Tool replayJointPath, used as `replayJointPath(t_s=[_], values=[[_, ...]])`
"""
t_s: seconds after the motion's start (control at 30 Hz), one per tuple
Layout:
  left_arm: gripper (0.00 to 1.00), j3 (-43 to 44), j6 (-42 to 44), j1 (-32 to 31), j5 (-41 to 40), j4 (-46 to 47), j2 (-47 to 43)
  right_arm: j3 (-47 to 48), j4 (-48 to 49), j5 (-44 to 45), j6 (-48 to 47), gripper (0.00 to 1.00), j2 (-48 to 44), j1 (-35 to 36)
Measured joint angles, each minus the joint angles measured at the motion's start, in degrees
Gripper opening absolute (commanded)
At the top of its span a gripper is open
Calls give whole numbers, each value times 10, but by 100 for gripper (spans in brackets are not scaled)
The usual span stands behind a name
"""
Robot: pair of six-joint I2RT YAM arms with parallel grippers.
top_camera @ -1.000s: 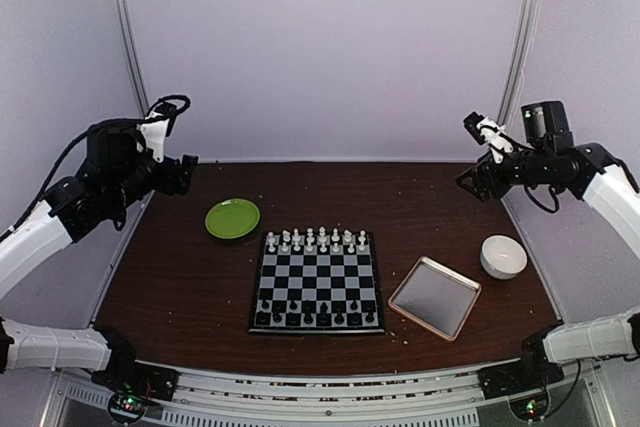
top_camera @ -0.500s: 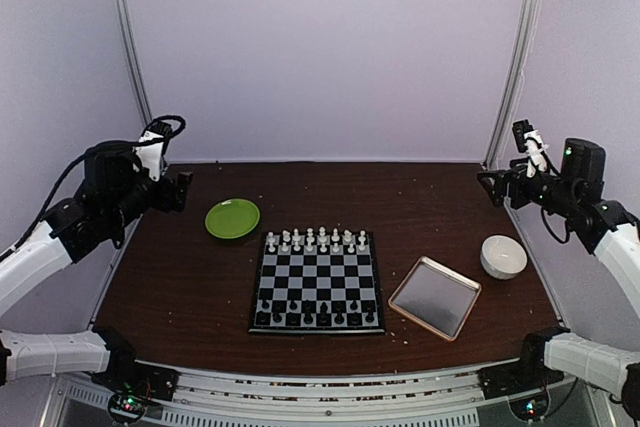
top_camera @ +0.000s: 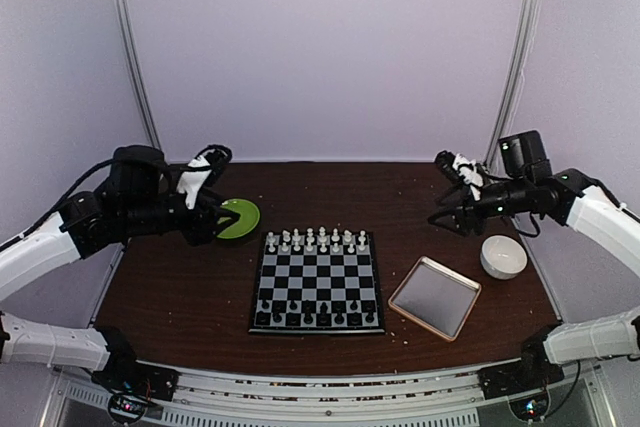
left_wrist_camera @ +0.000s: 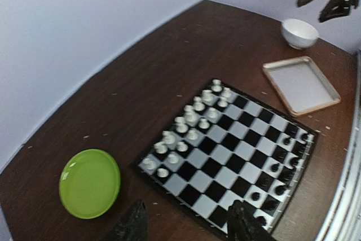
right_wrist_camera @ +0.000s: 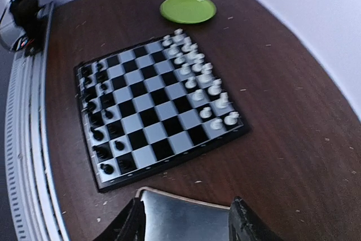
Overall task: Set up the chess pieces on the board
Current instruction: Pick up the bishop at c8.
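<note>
In the top view, the chessboard [top_camera: 316, 282] lay at the lower centre of the brown table [top_camera: 170, 297]. Black pieces [top_camera: 315, 317] lined its two near rows and white pieces [top_camera: 315, 240] its two far rows. A tan-rimmed tray [top_camera: 400, 299] sat just right of it, with a white bowl [top_camera: 503, 256] further right. At mid-left, the left gripper [left_wrist_camera: 189, 227] hung near a green plate [top_camera: 240, 219], jaws apart and empty. At mid-right, above the bowl, the right gripper [right_wrist_camera: 190, 224] also stood parted, holding nothing.

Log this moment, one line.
chess pieces on board: white far rows, black near rows | left gripper: open, empty, raised | right gripper: open, empty, raised
</note>
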Motion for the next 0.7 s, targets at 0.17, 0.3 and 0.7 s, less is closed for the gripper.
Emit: replayJointPath(t_s=[0.17, 0.3, 0.7], values=[[44, 26, 23, -87, 46, -24, 68, -2, -52, 37, -77, 49, 56, 138], [43, 25, 45, -123, 63, -45, 127, -10, -55, 51, -104, 48, 74, 190], [47, -6, 66, -174, 69, -24, 185, 43, -62, 122, -117, 41, 228, 322]])
